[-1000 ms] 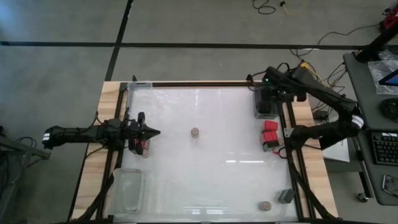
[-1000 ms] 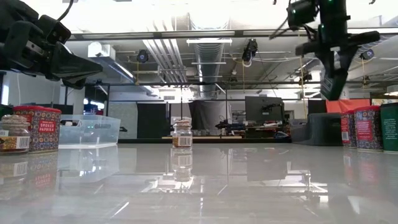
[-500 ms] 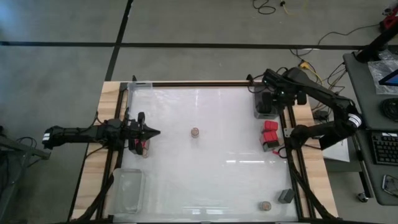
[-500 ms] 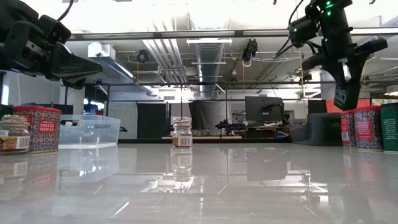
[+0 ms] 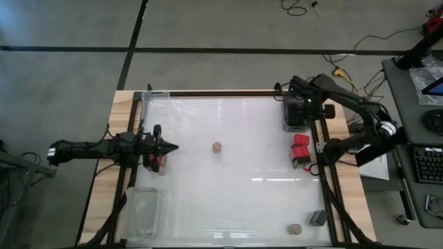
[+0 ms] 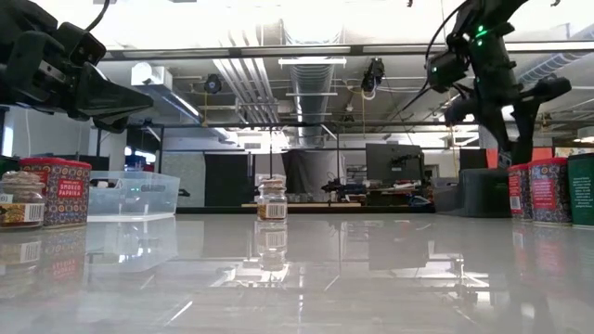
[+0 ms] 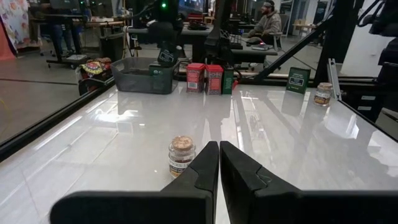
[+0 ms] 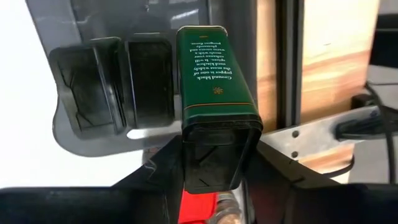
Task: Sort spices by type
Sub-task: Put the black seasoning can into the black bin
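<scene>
My right gripper [image 8: 214, 163] is shut on a dark green spice tin [image 8: 214, 74] and hangs over the grey tray [image 5: 296, 123] at the far right, where two black tins [image 8: 149, 84] stand. Beside the tray, red tins [image 5: 300, 145] stand on the table. A round jar [image 5: 217, 146] is at the table's middle. Another jar [image 5: 295, 227] and a dark box [image 5: 318, 218] are at the near right. A red tin [image 6: 56, 190] and a jar [image 6: 20, 202] stand under my left gripper [image 5: 171, 146], which is shut and touches nothing. My right gripper pinches the green tin between its two fingers, at the tin's upper end [image 8: 214, 146], on two opposite sides. The fingers point down from above. The tin hangs upright below them, lifted clear above the grey tray.
One clear plastic tray [image 5: 156, 97] stands at the far left corner and another [image 5: 142, 211] at the near left. Wooden rails [image 5: 104, 166] border the table on both sides. The white table top [image 5: 235, 194] between the middle jar and the near edge is open.
My right gripper has sunk with the green tin and has stayed over the grey tray. It has stayed shut on the tin, which was tilted and now hangs more upright.
</scene>
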### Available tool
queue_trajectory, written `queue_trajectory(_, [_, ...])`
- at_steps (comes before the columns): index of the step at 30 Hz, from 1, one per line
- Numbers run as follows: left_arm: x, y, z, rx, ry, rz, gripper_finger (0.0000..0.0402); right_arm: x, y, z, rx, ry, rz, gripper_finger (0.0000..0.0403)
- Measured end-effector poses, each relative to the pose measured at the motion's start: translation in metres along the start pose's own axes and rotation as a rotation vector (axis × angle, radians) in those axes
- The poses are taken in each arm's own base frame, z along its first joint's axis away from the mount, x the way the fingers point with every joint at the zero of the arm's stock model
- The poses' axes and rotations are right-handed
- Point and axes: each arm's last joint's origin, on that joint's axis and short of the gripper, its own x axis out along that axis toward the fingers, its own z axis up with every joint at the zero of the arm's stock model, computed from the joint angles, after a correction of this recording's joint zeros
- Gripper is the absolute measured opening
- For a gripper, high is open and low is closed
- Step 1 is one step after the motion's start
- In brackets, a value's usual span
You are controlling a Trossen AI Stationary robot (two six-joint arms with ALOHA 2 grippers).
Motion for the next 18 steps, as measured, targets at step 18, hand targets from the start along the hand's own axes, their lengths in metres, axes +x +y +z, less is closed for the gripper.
queue_trajectory(18, [0.0, 0.0, 0.0, 0.0, 0.0, 0.0, 0.0, 0.016, -0.006, 0.028, 0.014, 0.076, -0.039, 0.0136])
